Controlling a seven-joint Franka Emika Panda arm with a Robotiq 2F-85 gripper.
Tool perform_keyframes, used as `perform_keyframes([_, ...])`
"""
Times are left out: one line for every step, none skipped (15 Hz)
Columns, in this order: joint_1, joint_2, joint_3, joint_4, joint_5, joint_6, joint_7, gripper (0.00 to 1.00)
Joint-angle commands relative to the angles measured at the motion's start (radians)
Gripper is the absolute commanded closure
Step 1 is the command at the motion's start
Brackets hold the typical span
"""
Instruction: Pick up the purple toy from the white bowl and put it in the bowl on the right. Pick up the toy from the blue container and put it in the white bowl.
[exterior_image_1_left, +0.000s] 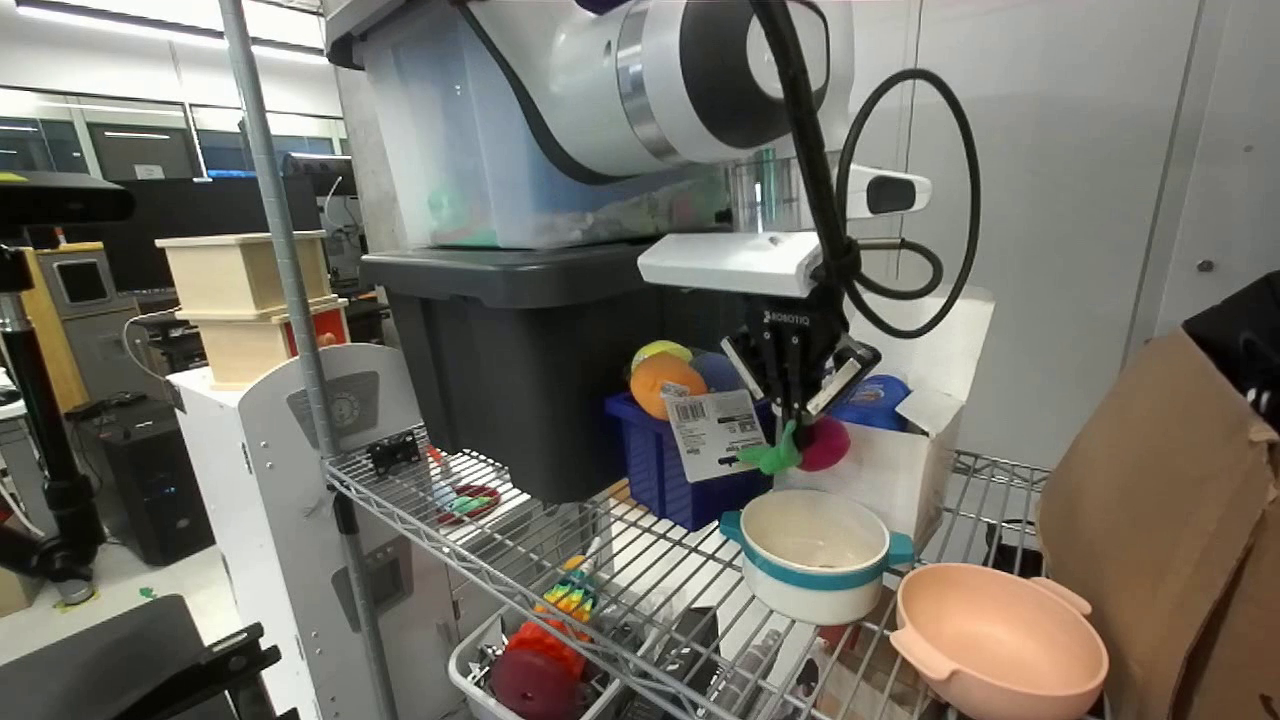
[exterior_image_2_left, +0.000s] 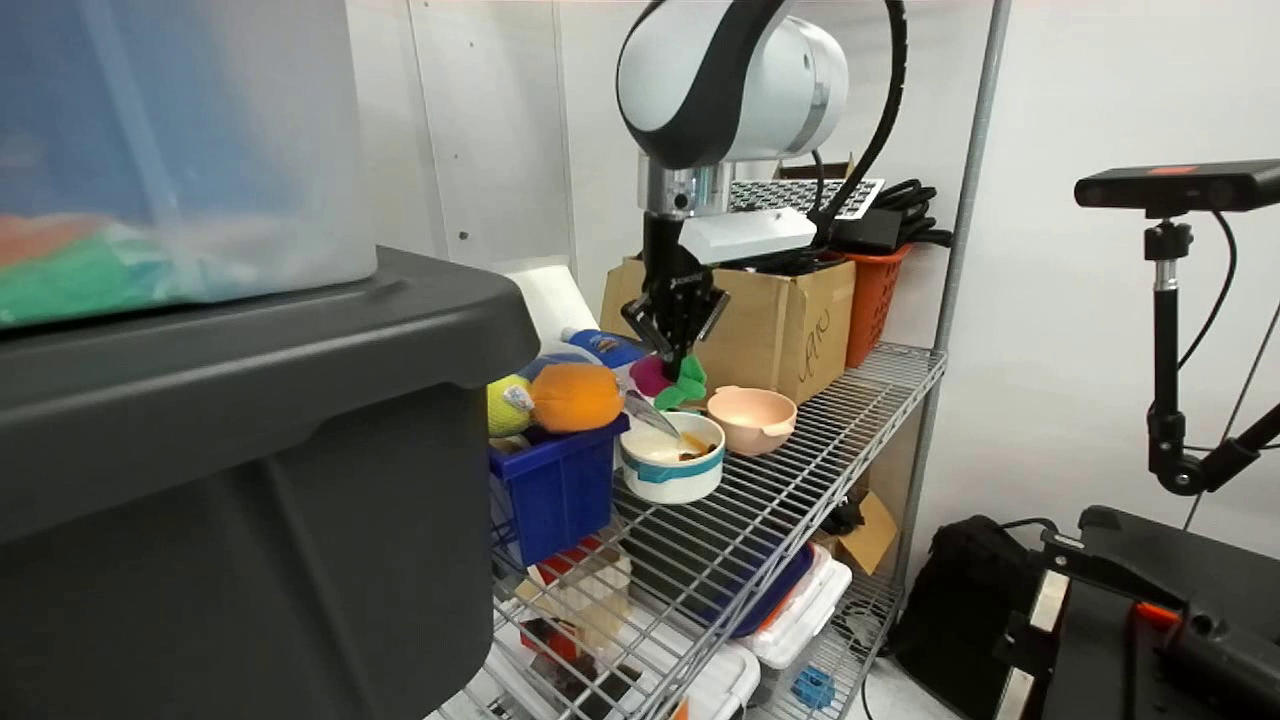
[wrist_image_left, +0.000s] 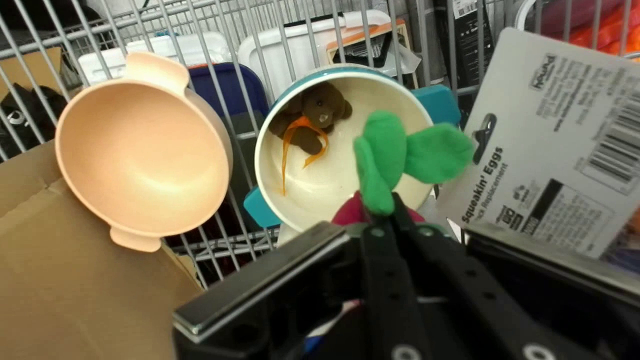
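The purple toy, a magenta ball (exterior_image_1_left: 825, 443) with green leaves (wrist_image_left: 390, 145), hangs from my gripper (exterior_image_1_left: 797, 418), which is shut on it above the white bowl. The white bowl (exterior_image_1_left: 815, 597) with a teal band and handles stands on the wire shelf. A brown bear toy (wrist_image_left: 320, 107) with an orange ribbon lies in it. The peach bowl (exterior_image_1_left: 1005, 640), empty inside in the wrist view (wrist_image_left: 145, 155), stands beside it. The blue container (exterior_image_2_left: 560, 505) holds an orange toy (exterior_image_2_left: 577, 397), a yellow toy (exterior_image_2_left: 508, 405) and a blue one. My fingers hide part of the purple toy.
A white cardboard tag (exterior_image_1_left: 712, 432) sticks out of the blue container near the gripper. A large dark bin (exterior_image_1_left: 520, 370) stands beside the container. An open white box (exterior_image_1_left: 890, 475) is behind the white bowl. A brown cardboard box (wrist_image_left: 75, 280) stands beside the peach bowl.
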Motion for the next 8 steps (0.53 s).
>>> perform_keyframes([-0.026, -0.074, -0.003, -0.06, -0.001, 0.01, -0.026, 0.99])
perform_keyframes([-0.033, -0.073, -0.01, -0.053, -0.003, 0.009, -0.024, 0.99])
perform_keyframes([-0.039, -0.072, -0.015, -0.047, -0.003, 0.008, -0.022, 0.99])
perform_keyframes([-0.047, -0.067, -0.022, -0.038, -0.005, 0.008, -0.02, 0.99])
perform_keyframes([-0.056, -0.06, -0.026, -0.027, -0.002, 0.006, -0.019, 0.99])
perform_keyframes([-0.064, -0.057, -0.033, -0.019, -0.005, 0.001, -0.018, 0.99])
perform_keyframes([-0.072, -0.053, -0.036, -0.015, -0.003, 0.003, -0.019, 0.99])
perform_keyframes([-0.078, -0.053, -0.04, -0.015, -0.004, 0.002, -0.019, 0.99])
